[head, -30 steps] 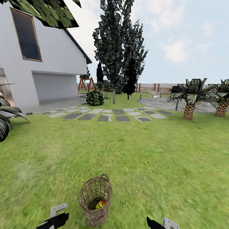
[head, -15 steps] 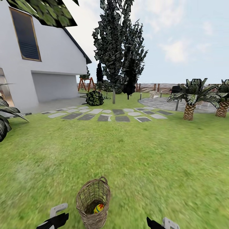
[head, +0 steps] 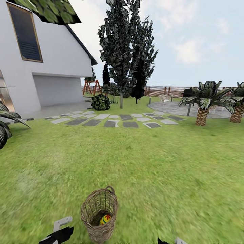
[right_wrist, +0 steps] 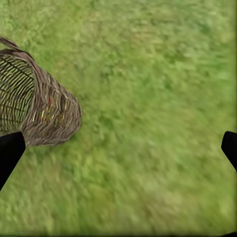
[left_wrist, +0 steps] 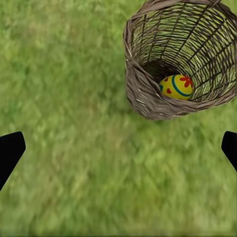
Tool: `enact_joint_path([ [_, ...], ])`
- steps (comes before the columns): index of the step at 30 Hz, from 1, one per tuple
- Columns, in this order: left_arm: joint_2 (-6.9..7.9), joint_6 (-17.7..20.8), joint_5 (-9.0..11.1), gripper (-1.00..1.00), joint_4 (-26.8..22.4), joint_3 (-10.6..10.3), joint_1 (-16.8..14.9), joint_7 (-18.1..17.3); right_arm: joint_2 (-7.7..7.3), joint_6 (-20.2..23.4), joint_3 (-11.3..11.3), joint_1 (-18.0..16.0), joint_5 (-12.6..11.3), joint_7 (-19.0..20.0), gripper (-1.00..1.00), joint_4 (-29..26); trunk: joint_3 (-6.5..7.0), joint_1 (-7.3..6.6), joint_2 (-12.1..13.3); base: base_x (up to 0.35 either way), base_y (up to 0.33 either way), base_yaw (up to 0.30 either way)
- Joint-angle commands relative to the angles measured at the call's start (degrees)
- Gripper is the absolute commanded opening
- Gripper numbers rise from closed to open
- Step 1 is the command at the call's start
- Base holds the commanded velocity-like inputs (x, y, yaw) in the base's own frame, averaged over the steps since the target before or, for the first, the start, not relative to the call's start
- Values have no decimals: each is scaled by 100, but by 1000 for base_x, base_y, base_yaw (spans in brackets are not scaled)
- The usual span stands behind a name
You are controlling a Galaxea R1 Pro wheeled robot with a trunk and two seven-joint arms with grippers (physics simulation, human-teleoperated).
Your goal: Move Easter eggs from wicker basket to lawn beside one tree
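1. Head view: the wicker basket (head: 99,214) stands upright on the lawn (head: 159,169) right in front of the robot, low in the middle of the picture, its small loop handle at the far rim.
2. One Easter egg (head: 105,219) shows inside it, yellow with a red flower and a blue band, lying at the bottom against the nearer right wall. I cannot tell whether more eggs lie beneath or behind it.
3. The left hand (head: 60,231) sits just beside the basket on its left, a pale finger over a black body, not touching the weave. From this view its spread cannot be judged.
4. In the left wrist view the left hand (left_wrist: 118,150) has its two dark fingertips (left_wrist: 9,153) far apart at the picture's edges, so it is spread wide with nothing between them but grass. The basket (left_wrist: 148,94) lies ahead of it and the egg (left_wrist: 177,87) shows through the mouth.
5. The right hand (head: 174,241) barely peeks in at the bottom edge of the head view, well apart from the basket on its right.
6. In the right wrist view the right hand (right_wrist: 118,150) is likewise spread wide, fingertips (right_wrist: 10,150) at both edges, empty over the grass, with the basket (right_wrist: 39,111) off to one side.
7. Farther off stand a white house (head: 37,67), grey stepping stones (head: 115,120), a tall dark tree (head: 123,51), two short palms (head: 205,101) and a slatted fence (head: 166,90).
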Motion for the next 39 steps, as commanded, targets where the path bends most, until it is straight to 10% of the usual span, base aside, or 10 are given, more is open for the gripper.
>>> enact_joint_path([
  [1, -2, -13, 1, 100, 5, 34, -2, 2, -7, 15, 27, 0, -42, -23, 100, -6, -11, 2, -4, 0, 0, 0],
  [39, -37, -15, -238, 100, 5, 37, -3, 8, -8, 58, 30, 0, -42, -24, 100, 4, -367, 2, -4, 0, 0, 0],
])
